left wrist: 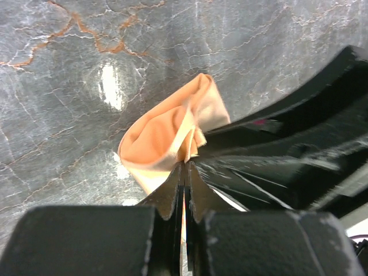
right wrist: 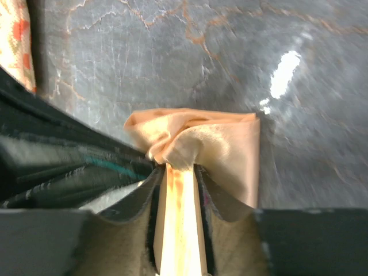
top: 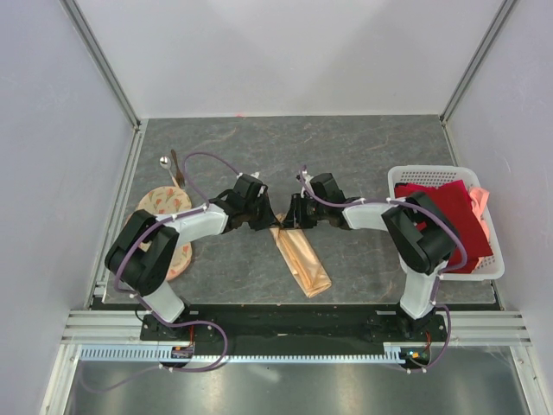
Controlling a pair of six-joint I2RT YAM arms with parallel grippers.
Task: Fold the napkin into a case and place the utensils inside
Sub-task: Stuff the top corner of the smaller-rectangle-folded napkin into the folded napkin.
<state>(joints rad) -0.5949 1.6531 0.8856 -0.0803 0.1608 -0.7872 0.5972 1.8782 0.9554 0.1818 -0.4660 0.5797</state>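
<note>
Nearest the arm bases lies the case [top: 302, 259], the peach napkin folded into a narrow oblong that runs at a slant across the bench [top: 363, 147], its near end free and flat. From the sheen and the soft creases I judge it light, limp and a little slick. It will hold no shape of its own, and a layer could slide out of a shallow pinch. At its far end the two tools meet. The left tool [left wrist: 185, 168] is closed tight on a thin edge of cloth at the mouth, its fingers all but touching. The right tool [right wrist: 179, 167] is slightly open at the opposite lip, with the cloth loose below the gap between its fingers. Between the two tools the mouth puckers into a small hollow. That, to my mind, is the right place to hold: one lip per side, taken deep enough that the slippery cloth cannot creep out. I would part the lips gently, since a hard tug would likely drag the whole pouch or undo the fold. Farther off on the left, well apart from the case, the spoon [top: 164, 161] and the brown stick [top: 176, 169] lie close together at the far edge of a round cream cloth [top: 164, 206]. Both look slim, hard and low on the bench, so I expect them to be fiddly and best gripped across the handle.
</note>
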